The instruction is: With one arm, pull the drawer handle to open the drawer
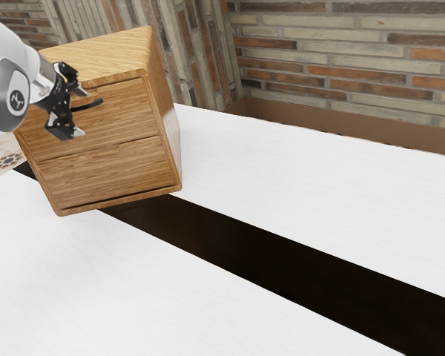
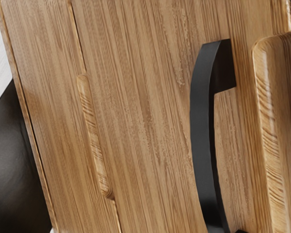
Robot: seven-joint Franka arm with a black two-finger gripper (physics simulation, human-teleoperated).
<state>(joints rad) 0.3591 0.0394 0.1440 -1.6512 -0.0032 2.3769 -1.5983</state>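
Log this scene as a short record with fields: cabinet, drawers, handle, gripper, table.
cabinet: wooden cabinet, at the exterior view's left
drawers: two, stacked; the upper drawer looks flush with the lower drawer, not yet pulled out
handle: black handle on the upper drawer, a curved bar in the wrist view
gripper: black gripper right at the handle; grasp unclear
table: white table, with a dark strip across it

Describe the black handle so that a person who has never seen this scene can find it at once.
Find the wooden cabinet at the exterior view's upper left. Its front has two drawers, and the black handle sits on the upper drawer, by the hand. It is the only dark, curved bar there; the lower drawer has just a wooden grip.
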